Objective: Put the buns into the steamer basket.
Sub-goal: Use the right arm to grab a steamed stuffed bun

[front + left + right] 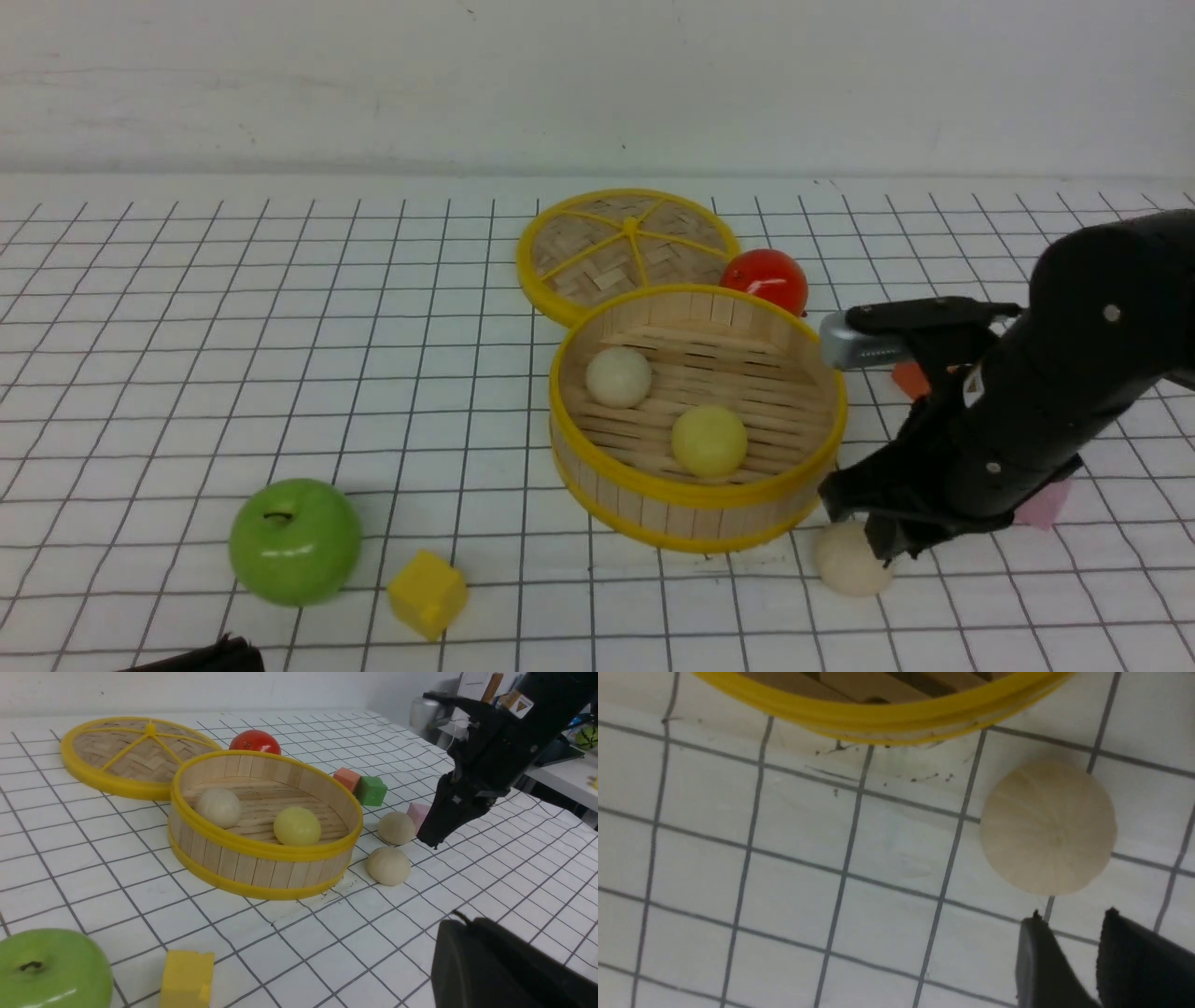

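With two buns (619,377) (709,442) inside steamer basket (695,509), loading: about half done.
Outside basket: two cream buns (388,866) (396,828), just beside it.
Right gripper (1070,919): slightly spread, near basket, nothing pinched.
Left gripper: pressed together.

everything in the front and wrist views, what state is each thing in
steamer basket: uncovered, upright, two buns inside
lid: off, lying beyond the basket
pale yellow bun: in the basket
cream bun: in the basket
two other buns: on the table, outside the basket
right gripper: open, empty
left gripper: shut
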You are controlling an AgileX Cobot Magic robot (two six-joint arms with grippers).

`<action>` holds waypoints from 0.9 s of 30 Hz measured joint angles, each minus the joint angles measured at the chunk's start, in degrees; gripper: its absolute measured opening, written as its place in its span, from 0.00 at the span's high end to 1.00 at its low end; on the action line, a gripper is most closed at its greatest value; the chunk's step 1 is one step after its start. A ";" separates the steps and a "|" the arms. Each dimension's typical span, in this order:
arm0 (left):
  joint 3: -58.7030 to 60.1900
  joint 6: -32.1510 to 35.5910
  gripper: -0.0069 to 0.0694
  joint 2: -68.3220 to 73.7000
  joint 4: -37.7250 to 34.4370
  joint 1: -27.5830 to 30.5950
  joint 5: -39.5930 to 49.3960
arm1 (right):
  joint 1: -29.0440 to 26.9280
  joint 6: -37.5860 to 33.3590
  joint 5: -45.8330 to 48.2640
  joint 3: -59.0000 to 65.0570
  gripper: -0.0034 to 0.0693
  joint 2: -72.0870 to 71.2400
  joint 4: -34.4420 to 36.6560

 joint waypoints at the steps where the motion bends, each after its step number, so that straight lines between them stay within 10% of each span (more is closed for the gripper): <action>1: 0.00 0.00 0.93 0.00 0.00 0.00 0.00 | 0.00 0.06 -0.36 0.00 0.66 0.30 0.00; 16: 0.00 0.00 0.93 0.00 0.00 0.00 -0.12 | 0.00 0.78 -7.89 -0.42 0.55 7.96 -0.25; 27: 0.00 0.00 0.93 0.00 0.00 0.00 -0.12 | 0.00 0.49 -7.59 -0.59 0.92 8.65 -1.53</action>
